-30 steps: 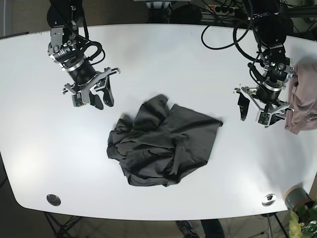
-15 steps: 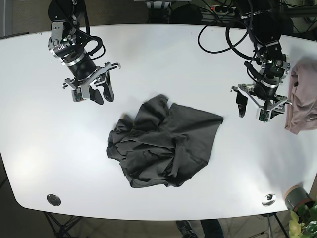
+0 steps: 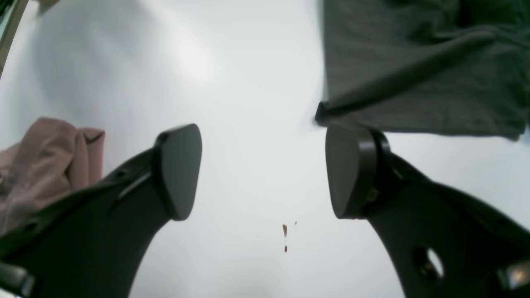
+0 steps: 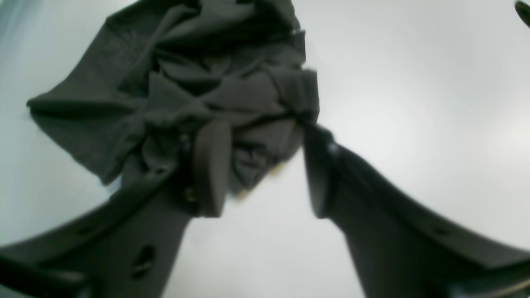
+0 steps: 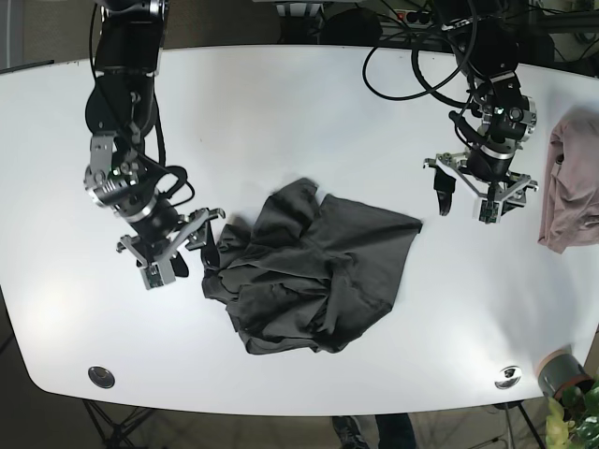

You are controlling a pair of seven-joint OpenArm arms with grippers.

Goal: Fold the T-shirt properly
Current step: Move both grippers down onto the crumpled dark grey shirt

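Note:
The dark grey T-shirt (image 5: 314, 276) lies crumpled in the middle of the white table (image 5: 309, 112). My right gripper (image 5: 194, 259) stands open at the shirt's left edge. In the right wrist view the right gripper (image 4: 265, 169) has one finger over the bunched cloth of the T-shirt (image 4: 186, 91) and the other over bare table; whether it touches the cloth is unclear. My left gripper (image 5: 465, 204) hangs open to the right of the shirt, apart from it. In the left wrist view the left gripper (image 3: 265, 171) is empty, with a corner of the T-shirt (image 3: 414, 70) just beyond one fingertip.
A pink garment (image 5: 571, 187) lies bunched at the table's right edge, also seen as pink garment (image 3: 45, 161) beside the left finger. Two round metal fittings (image 5: 101, 376) (image 5: 508, 376) sit near the front edge. A potted plant (image 5: 566, 383) stands off the front right corner.
My right gripper has come down from the table's upper left to the shirt's left edge. My left gripper has shifted a little up and left. The shirt lies as before.

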